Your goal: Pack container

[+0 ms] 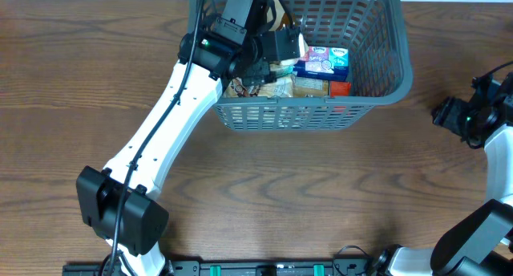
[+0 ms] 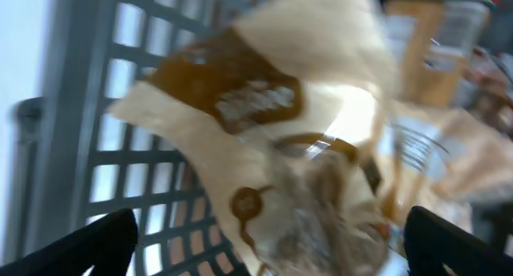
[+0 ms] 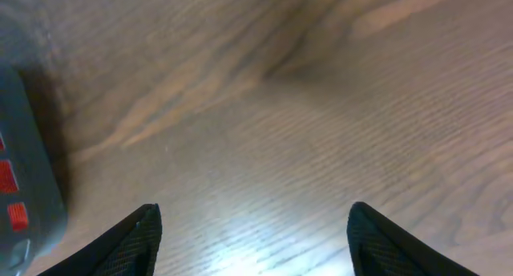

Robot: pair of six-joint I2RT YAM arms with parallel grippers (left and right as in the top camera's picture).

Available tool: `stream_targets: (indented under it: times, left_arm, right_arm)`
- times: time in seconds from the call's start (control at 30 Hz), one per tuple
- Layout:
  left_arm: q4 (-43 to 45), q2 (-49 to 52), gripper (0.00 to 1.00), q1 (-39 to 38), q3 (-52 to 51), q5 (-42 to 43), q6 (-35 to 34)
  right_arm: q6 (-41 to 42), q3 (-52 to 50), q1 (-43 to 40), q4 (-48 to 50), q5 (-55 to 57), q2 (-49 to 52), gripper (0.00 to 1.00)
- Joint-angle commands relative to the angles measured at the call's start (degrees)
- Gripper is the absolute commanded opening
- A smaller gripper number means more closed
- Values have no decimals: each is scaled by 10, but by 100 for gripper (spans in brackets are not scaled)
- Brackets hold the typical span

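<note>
Plainly, the basket (image 1: 377,91) sits at the far side of the table (image 1: 321,196), a little right of centre. It already holds a few things: a blue box (image 1: 323,62) in its right half, something red (image 1: 340,88) by the near wall, and pale wrappers to the left.

The left gripper (image 1: 272,47) is above the basket's left part, its fingers spread wide with nothing pinched between them. A beige and brown snack packet (image 2: 264,140) lies just under it, close to the slotted wall. It is blurred enough that it may be dropping or merely loose; I cannot say which. Spread fingers high over the basket suit letting a packet go there.

The right gripper (image 3: 252,236) hangs over bare wood just right of the basket and outside it, fingers apart and empty — kept clear, I judge, of the working arm.
</note>
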Motion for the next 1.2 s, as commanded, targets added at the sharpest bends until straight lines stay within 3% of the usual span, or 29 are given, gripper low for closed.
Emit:
stream_targets:
  times: [0.0,0.17,0.37,0.63,0.8,0.93,1.17]
  left_arm:
    - [30,2,100,4,10,-46,-67]
    - [98,-14,99,18,14,-99,-122]
    - [165,-28,99,77,40,-221,-241]
    - [210,-75,99,224,41,-223,-394]
    - [193,-100,99,303,34,-201,-447]
    - [193,-135,99,329,-6,-190,-480]
    - [265,-249,99,340,-212,-186,-509]
  right_arm:
    - [-7,0,-3,17,0,5,64]
    - [-7,27,2,38,0,5,63]
    - [-8,108,24,67,0,5,65]
    - [-82,217,90,151,0,5,73]
    - [-75,227,125,187,5,5,79]
    - [-56,226,144,139,17,5,98]
    - [-49,190,164,77,58,-7,99]
